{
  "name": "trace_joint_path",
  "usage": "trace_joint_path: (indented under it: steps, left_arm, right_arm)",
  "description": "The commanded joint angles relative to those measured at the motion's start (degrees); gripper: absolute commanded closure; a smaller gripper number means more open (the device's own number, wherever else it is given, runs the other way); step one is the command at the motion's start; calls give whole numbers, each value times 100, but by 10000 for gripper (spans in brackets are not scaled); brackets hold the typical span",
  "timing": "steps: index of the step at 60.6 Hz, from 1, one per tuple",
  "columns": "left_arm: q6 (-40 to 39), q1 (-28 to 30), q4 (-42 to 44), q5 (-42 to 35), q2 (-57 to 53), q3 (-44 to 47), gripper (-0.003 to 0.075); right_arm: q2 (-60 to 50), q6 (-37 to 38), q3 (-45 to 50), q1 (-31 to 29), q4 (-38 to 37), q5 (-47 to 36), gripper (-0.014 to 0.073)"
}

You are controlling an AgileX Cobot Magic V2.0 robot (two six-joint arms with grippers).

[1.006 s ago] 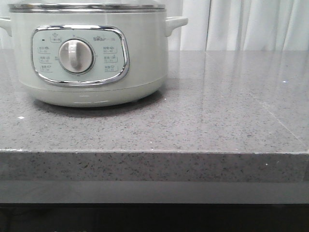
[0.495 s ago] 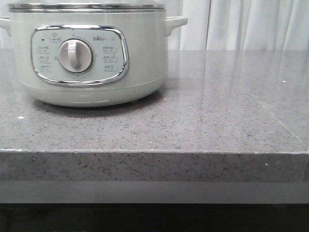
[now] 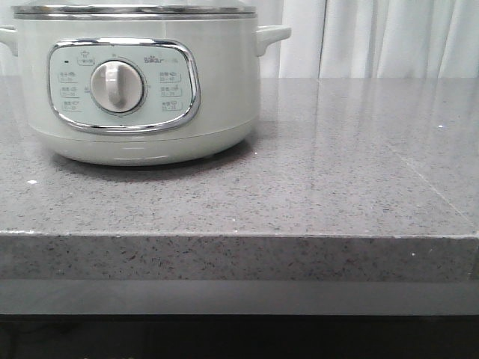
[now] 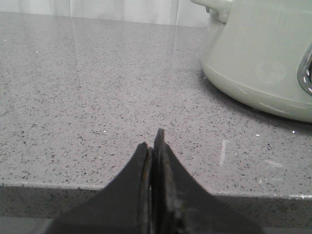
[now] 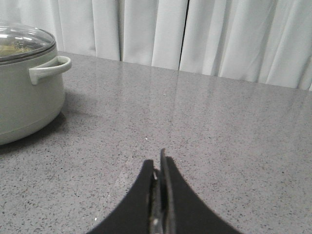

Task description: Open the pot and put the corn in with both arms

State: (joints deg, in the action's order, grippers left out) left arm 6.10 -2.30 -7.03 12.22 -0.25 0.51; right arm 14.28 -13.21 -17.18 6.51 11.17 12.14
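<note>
The pale grey-green pot (image 3: 221, 82) stands at the table's back left with its steel-rimmed lid (image 3: 135, 10) on. The white dial (image 3: 117, 87) faces me. My left gripper (image 4: 154, 140) is shut and empty, low over the table's front edge, with the pot (image 4: 258, 58) some way off to one side. My right gripper (image 5: 157, 163) is also shut and empty over bare table, well apart from the pot (image 5: 24, 97) and its glass lid (image 5: 19, 41). Something yellowish shows faintly under the glass; I cannot tell what it is. The corn is out of view. Neither gripper shows in the front view.
The grey speckled stone table (image 3: 337, 172) has a thick front edge (image 3: 239, 258). White curtains (image 5: 219, 34) hang behind it. The pot's side handle (image 5: 48, 68) sticks out towards the right arm's side.
</note>
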Motion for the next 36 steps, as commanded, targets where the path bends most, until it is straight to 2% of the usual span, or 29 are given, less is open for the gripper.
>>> trace_joint_path:
  steps: [1, 12, 17, 24, 32, 36]
  left_arm:
    - [-43, 8, -17, -418, -145, -10, 738]
    - [-43, 8, -17, -418, -145, -10, 738]
    - [-43, 8, -17, -418, -145, -10, 738]
    - [-43, 8, -17, -418, -145, -10, 738]
    - [-43, 8, -17, -418, -145, -10, 738]
    - [-43, 8, -17, -418, -145, -10, 738]
  right_arm:
    - [35, -37, -163, 22, 10, -499, 652]
    - [-40, 370, 99, -135, -138, -723, 652]
    - [-244, 738, 535, -359, -370, -992, 652]
    - [-736, 754, 1300, -519, -432, -1277, 652]
    - [-1318, 754, 1880, -553, -432, -1214, 652]
    - [-1563, 754, 1846, -557, -432, -690, 652]
